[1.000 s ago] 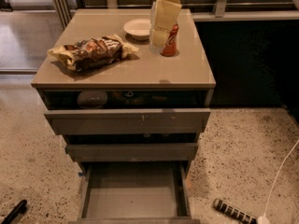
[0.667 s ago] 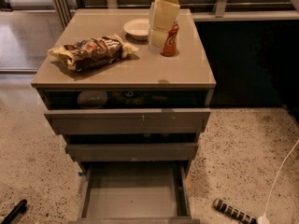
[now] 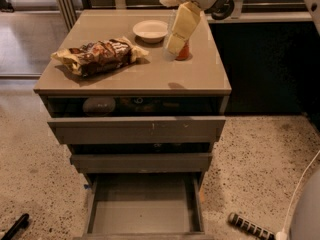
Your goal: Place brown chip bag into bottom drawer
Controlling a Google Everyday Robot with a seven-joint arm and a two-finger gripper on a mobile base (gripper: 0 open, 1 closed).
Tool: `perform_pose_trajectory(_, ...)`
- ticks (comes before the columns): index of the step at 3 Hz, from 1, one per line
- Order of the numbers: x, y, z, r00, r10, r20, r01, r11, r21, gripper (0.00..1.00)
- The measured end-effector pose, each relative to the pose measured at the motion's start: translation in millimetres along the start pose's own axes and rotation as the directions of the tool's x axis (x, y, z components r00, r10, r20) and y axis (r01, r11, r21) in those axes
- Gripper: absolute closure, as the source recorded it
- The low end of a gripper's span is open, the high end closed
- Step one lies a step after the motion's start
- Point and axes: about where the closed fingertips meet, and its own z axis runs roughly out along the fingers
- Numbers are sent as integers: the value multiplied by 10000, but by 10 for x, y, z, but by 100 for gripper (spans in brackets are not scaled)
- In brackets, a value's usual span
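Brown chip bag (image 3: 100,56): lies flat on the left half of your cabinet top (image 3: 150,81), nothing gripping it. Gripper (image 3: 175,43): hangs over the right rear of the top, right of the bag and apart from it, beside a white bowl (image 3: 150,30); it stands fully open. Bottom drawer (image 3: 145,211): pulled out.

Glossy, crinkled film covers the brown chip bag (image 3: 100,55) on the smooth, faintly sheened cabinet top (image 3: 150,76). At six o'clock, the bottom drawer (image 3: 142,206) looks matt grey. At one o'clock, the gripper (image 3: 175,43) shows smooth cream plastic above the cabinet top.
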Motion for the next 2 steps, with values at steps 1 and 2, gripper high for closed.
perform_pose_trajectory(1, 8, 1, 80, 9952, 170, 968, -105, 9977, -663, 0)
perform_pose_trajectory(2, -37, -43, 125, 9949, 110, 1003, -51, 9983, -587, 0)
